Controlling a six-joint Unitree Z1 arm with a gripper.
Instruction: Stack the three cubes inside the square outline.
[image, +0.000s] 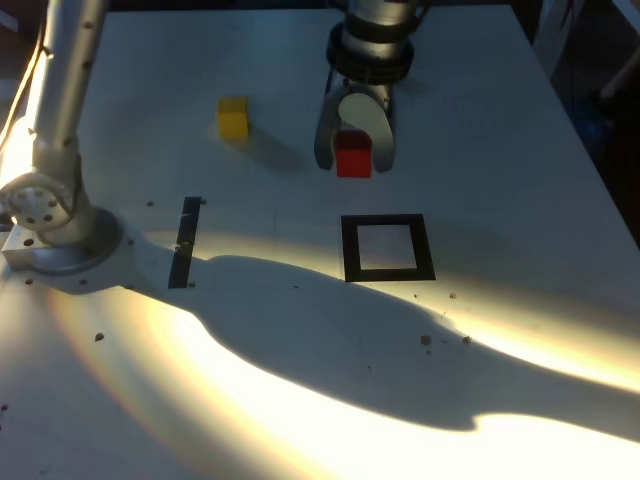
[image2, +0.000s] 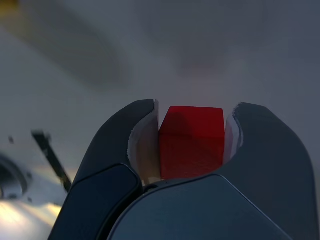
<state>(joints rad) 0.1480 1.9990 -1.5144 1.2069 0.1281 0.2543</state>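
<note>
Red cube (image: 353, 158) sits pinched between the pads of the gripper (image: 353, 155), just beyond the square outline (image: 388, 248) on the white table (image: 500, 150). Yellow cube (image: 232, 117) stands apart toward the exterior view's left. No legible markings appear. Bare tabletop surrounds the outline; a black tape strip (image: 186, 242) lies near the arm base (image: 60, 240).

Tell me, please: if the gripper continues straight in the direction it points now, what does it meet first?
The gripper, shut on the red cube, points down at the table. Most likely the cube's underside meets bare tabletop first, short of the square outline. How high the cube hangs is unclear.
</note>
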